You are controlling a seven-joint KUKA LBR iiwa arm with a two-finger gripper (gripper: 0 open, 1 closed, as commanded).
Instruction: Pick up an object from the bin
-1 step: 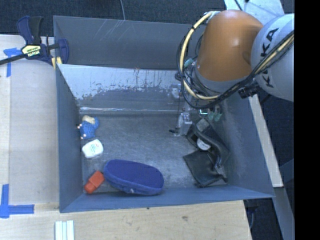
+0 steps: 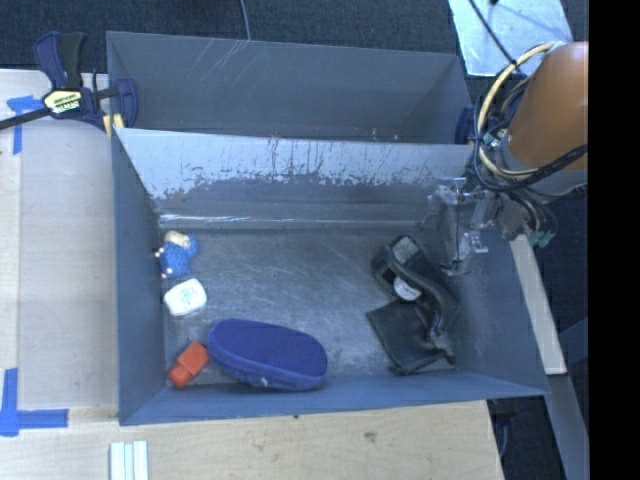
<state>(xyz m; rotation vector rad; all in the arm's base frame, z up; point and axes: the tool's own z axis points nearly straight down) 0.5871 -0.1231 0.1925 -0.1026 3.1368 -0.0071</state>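
My gripper [image 2: 459,258] hangs at the bin's right side, close to the right wall and just above the floor. Directly to its left and below lies a black curved strap-like thing [image 2: 428,286] with a small white round part, touching or nearly touching the gripper's tip. A flat black pouch [image 2: 408,345] lies beneath that, near the front right corner. Nothing shows held in the gripper.
Along the left side lie a small blue toy figure [image 2: 177,255], a white rounded piece [image 2: 185,296] and an orange block [image 2: 187,364]. A large blue oval case [image 2: 267,353] rests at the front left. The arm with its orange cover and cables stands over the right rim.
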